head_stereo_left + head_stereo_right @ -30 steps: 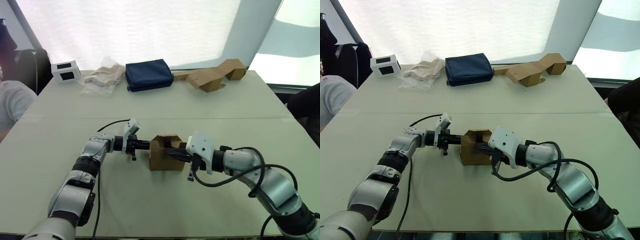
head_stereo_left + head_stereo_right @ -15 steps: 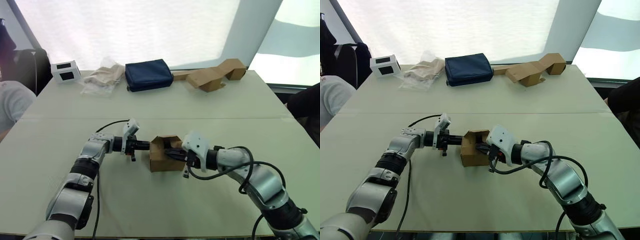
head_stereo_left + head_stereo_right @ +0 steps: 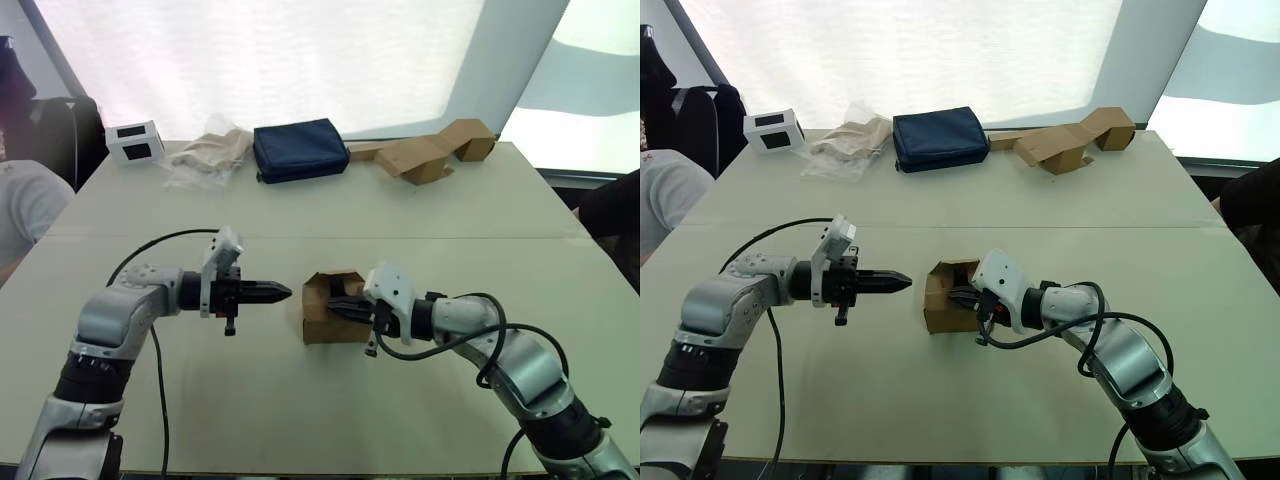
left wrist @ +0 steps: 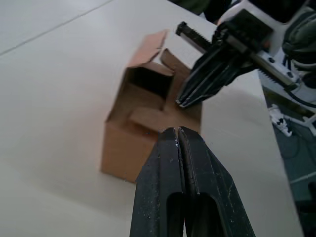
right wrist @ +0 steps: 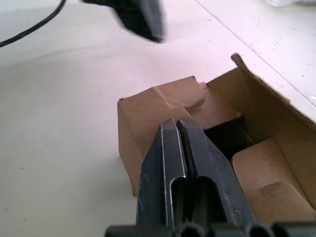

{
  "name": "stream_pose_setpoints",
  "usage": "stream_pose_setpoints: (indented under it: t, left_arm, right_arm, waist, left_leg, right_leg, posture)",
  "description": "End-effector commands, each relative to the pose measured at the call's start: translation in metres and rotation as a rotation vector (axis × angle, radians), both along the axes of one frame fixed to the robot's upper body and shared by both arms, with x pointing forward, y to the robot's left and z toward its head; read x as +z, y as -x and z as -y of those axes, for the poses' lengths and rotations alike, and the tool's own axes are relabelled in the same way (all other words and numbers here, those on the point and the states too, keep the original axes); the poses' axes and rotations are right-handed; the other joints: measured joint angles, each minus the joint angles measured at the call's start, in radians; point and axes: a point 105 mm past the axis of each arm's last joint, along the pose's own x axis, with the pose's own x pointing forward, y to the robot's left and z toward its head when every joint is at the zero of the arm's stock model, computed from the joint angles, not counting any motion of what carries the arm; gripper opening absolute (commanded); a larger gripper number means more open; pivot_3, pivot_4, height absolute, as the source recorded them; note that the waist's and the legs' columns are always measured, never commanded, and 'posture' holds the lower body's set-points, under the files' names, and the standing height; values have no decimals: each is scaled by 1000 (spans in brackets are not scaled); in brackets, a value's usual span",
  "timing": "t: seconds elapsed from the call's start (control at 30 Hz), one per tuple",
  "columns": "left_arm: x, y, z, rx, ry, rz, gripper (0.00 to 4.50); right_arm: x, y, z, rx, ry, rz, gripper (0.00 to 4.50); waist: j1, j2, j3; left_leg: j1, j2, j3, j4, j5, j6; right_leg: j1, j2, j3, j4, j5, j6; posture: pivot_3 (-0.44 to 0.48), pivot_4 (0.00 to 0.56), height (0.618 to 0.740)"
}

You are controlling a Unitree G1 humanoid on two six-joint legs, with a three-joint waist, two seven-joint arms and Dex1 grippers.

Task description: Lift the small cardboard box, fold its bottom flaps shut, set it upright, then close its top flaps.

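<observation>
Left eye view: small cardboard box [image 3: 333,310] betw both closed jaws.

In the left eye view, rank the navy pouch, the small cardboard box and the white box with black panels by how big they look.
1. Navy pouch, largest.
2. Small cardboard box, though nearer the camera, so true size is unsure.
3. White box with black panels, smallest.

Small brown cardboard box [image 3: 333,310] upright mid-table, top flaps [image 4: 148,49] partly folded in, top still open.
</observation>
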Motion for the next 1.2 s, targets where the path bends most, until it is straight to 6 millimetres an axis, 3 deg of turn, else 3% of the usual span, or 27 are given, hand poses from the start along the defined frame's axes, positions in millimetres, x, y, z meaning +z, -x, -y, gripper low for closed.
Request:
stream_pose_setpoints:
  t: [0.03,0.33,0.53,0.67,0.83,0.93,1.03,1.2]
  left_arm:
    - [8,3,11,19,28,35,33]
    - [-16,2,24,32,3,36,33]
    - [-21,0,26,31,6,30,33]
    - [-22,1,27,20,8,26,33]
    - [-23,1,28,16,13,25,33]
    - [-23,2,29,13,12,27,33]
    - [-23,2,30,12,12,30,33]
    - [-25,1,30,21,12,31,33]
  right_arm:
    - [8,0,1,5,-16,41,0]
    - [12,1,-1,14,-32,47,0]
    - [20,5,-5,45,-80,57,0]
    - [61,-5,3,27,-261,67,0]
    - [75,-24,13,-40,-310,70,0]
    - [70,-36,13,-92,-241,89,0]
    - [50,-43,11,-121,-86,78,0]
    - [34,-34,5,-70,-16,43,0]
  waist:
    - [0,0,0]
    - [-1,0,0]
    - [0,0,0]
    - [-3,0,0]
    - [0,0,0]
    - [-1,0,0]
    - [-2,0,0]
    - [-1,0,0]
  left_leg:
    - [0,0,0,0,0,0]
    - [0,0,0,0,0,0]
    - [0,0,0,0,0,0]
    - [0,0,0,0,0,0]
    - [1,0,0,-1,0,0]
    - [0,0,0,-1,0,0]
    - [0,0,1,-1,0,0]
    - [0,0,0,-1,0,0]
  right_leg:
    - [0,0,0,0,0,0]
    - [0,2,0,0,0,0]
    - [0,2,0,0,0,0]
    - [0,2,0,0,0,0]
    - [0,2,0,0,0,0]
    - [0,2,0,-1,0,0]
    - [0,2,0,0,0,0]
    - [0,2,0,0,0,0]
  posture:
    - [0,150,740]
    - [0,150,740]
    - [0,150,740]
    - [0,150,740]
    - [0,150,740]
    - [0,150,740]
    - [0,150,740]
    - [0,150,740]
